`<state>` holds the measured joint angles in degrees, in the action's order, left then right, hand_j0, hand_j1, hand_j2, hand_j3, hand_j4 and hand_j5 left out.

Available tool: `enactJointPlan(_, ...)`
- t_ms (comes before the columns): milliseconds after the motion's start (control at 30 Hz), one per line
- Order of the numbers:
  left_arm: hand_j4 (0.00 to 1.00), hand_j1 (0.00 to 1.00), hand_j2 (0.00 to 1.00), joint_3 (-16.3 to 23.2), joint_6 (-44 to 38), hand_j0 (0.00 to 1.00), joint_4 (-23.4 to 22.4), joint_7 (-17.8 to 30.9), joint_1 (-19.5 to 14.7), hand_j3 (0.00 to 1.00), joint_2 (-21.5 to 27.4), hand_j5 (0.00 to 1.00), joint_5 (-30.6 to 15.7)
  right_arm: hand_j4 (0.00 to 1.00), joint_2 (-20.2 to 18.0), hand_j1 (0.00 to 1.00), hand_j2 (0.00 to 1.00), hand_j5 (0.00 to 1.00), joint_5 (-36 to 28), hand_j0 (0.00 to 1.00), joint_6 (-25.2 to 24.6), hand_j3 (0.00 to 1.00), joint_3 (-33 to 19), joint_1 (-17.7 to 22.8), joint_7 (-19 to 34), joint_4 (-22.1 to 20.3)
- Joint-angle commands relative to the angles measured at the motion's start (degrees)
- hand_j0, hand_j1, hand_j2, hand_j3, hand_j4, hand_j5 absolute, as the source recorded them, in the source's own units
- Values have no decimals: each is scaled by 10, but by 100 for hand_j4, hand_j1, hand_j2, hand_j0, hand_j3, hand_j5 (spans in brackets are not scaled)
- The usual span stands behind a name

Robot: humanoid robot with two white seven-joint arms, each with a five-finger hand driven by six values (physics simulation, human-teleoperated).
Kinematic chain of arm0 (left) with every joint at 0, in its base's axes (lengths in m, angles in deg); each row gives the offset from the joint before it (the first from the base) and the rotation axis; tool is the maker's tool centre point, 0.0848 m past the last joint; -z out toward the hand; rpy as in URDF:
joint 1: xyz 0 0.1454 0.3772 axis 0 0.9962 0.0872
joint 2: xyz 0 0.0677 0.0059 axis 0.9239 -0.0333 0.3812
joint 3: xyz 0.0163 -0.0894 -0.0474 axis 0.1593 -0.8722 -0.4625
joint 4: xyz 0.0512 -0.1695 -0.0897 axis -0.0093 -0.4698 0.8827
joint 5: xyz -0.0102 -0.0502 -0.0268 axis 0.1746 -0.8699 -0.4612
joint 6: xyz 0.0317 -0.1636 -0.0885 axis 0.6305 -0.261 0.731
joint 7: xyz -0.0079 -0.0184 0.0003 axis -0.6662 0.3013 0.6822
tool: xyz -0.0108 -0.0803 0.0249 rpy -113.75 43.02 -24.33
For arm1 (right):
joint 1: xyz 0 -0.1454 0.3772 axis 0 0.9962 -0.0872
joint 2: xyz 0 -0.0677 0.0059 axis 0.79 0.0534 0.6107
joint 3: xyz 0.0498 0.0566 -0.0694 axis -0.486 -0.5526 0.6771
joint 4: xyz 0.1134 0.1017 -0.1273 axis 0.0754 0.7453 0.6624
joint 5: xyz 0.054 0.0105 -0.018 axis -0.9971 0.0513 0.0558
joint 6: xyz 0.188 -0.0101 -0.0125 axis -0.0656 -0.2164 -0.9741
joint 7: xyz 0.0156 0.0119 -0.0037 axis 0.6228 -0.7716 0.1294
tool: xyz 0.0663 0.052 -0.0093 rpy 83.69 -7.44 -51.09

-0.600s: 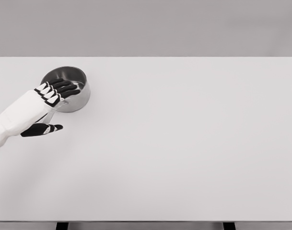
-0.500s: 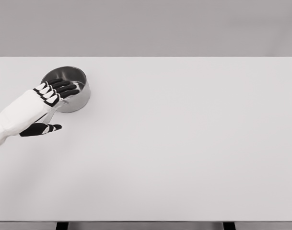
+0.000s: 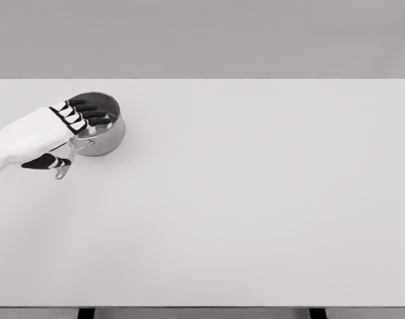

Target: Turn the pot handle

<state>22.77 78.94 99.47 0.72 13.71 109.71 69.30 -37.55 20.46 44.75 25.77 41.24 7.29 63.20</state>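
Steel pot (image 3: 102, 136) sits near the desk's (image 3: 255, 212) far-left corner, handle (image 3: 64, 167) pointing toward the near-left edge. Left hand (image 3: 59, 129) over the pot — fingers (image 3: 89, 114) stretched flat across the rim, thumb (image 3: 42, 162) beside the handle. No closed grip visible.

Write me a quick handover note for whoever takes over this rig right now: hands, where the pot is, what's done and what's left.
Left hand: over the near-left side of the pot, fingers stretched across the rim and open, thumb down by the handle; no closed grasp visible.
Right hand: not in view.
Pot: upright at the far left of the table, handle pointing toward the robot and slightly left.
Done: hand brought to the pot.
Left: turn the handle; whether any rotation has happened cannot be told from this view.
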Motion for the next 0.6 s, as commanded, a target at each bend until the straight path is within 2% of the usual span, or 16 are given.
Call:
enactJointPlan(0,100,100,100,0,-1,100,0,51,-2,100,-8,100,-2,100,0,100,100,100,0,100,0,100,0,0,0,0)
enactJointPlan(67,100,100,100,10,-1,100,3,51,-4,100,-9,100,-6,100,0,100,100,100,0,100,0,100,0,0,0,0)
enactJointPlan(200,100,100,100,15,-1,100,7,51,-8,100,-57,100,-6,100,0,100,100,100,0,100,0,100,0,0,0,0)
enactJointPlan(333,100,100,100,17,-1,100,1,47,-13,100,-85,100,-4,100,0,100,100,100,0,100,0,100,0,0,0,0)
enactJointPlan(467,100,100,100,23,-61,100,-2,43,-13,100,-105,100,-4,100,0,100,100,100,0,100,0,100,0,0,0,0)
enactJointPlan(567,100,100,100,18,-64,100,-5,42,-13,100,-123,100,3,100,0,100,100,100,0,100,0,100,0,0,0,0)
